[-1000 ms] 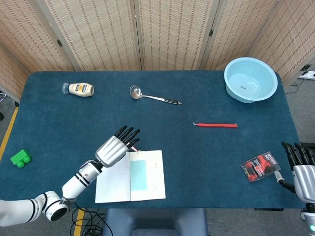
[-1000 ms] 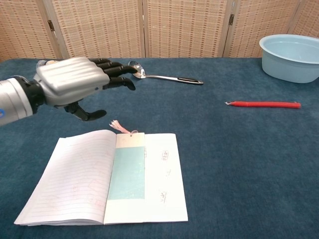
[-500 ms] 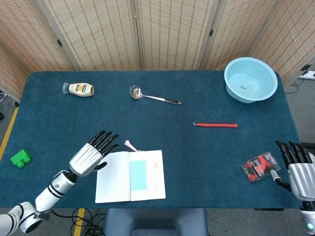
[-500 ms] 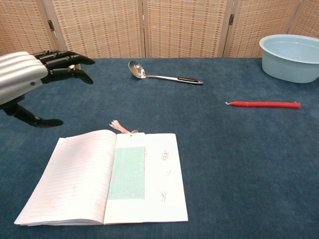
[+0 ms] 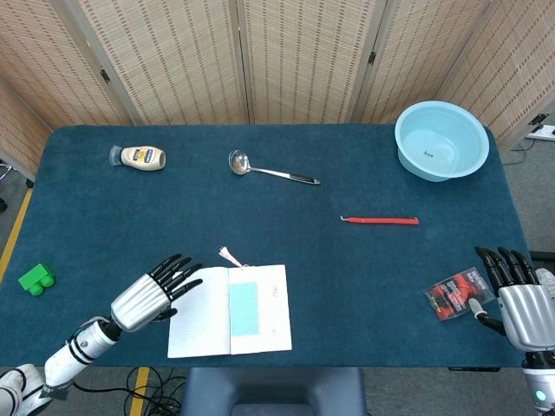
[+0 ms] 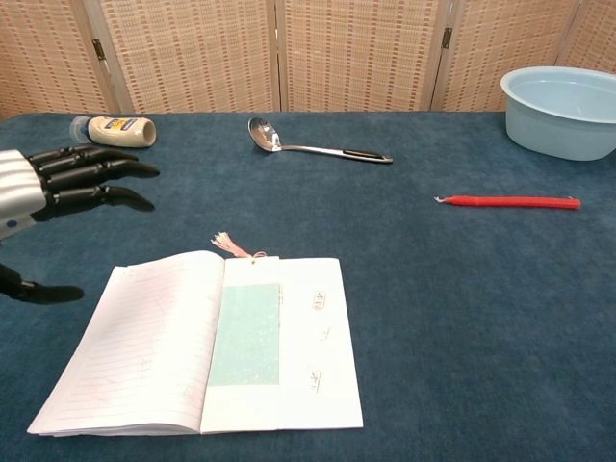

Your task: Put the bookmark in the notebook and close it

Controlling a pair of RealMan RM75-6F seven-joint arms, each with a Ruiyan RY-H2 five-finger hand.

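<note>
I've drawn my empty left hand (image 5: 152, 295), fingers spread, back off the open white lined notebook (image 6: 202, 342), pale green bookmark (image 6: 246, 335) lying inside.

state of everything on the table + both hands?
notebook: open, flat
bookmark: lying on the right page beside the spine, tassel past top edge
left hand: empty, fingers spread, beside notebook
right hand: empty, fingers apart, near a red-black packet
ladle: lying flat
bottle: on its side
basin: upright, looks empty
</note>
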